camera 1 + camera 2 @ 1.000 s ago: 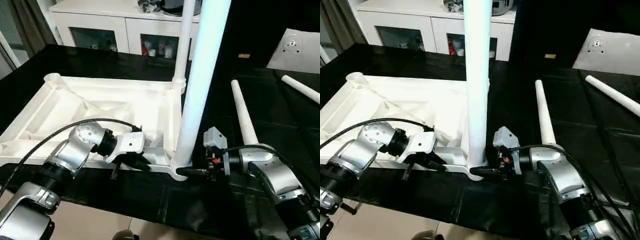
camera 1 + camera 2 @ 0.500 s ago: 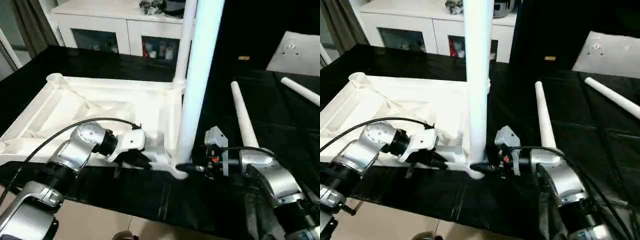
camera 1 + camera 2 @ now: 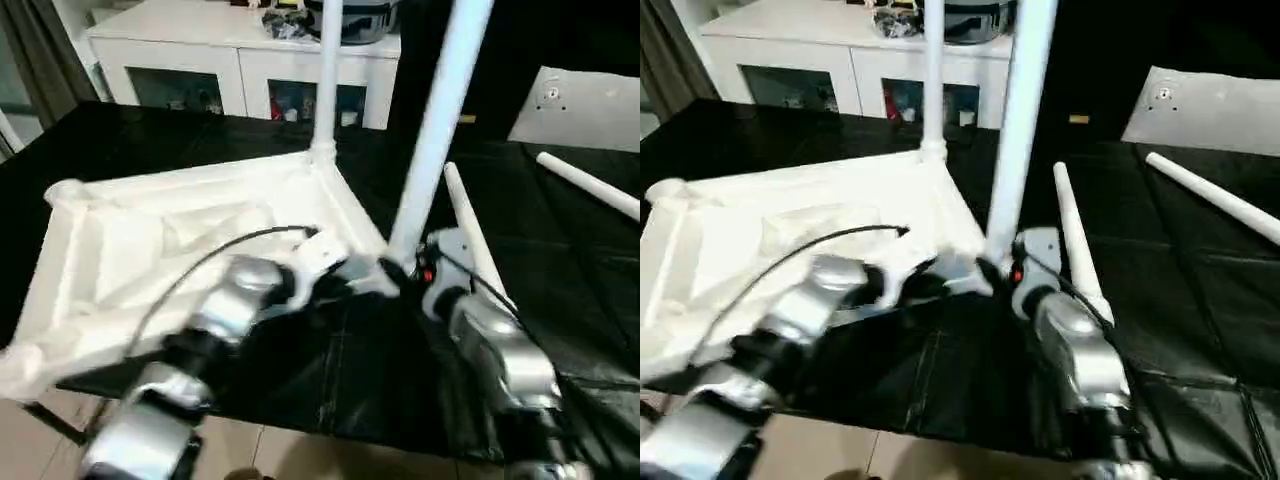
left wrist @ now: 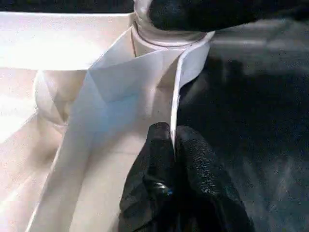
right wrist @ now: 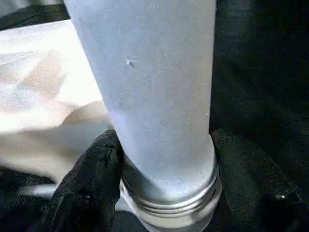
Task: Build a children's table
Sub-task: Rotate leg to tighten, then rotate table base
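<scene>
Your left tool (image 4: 174, 145) pinches the thin rim of the tabletop (image 3: 150, 240) lying upside down on the worktop (image 3: 560, 260), right tool (image 5: 164, 159) clamps the near leg (image 3: 430, 150) at its base: light, stiff, slick plastic, so hold low.

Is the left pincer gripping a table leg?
No, the left pincer is shut on the thin rim of the tabletop, near the corner socket.

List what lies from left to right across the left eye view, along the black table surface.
White plastic square tabletop lying underside up → thin upright white tube leg in its far corner socket → nearer upright white leg at the right gripper → loose tapered white leg lying flat → second loose white leg.
</scene>
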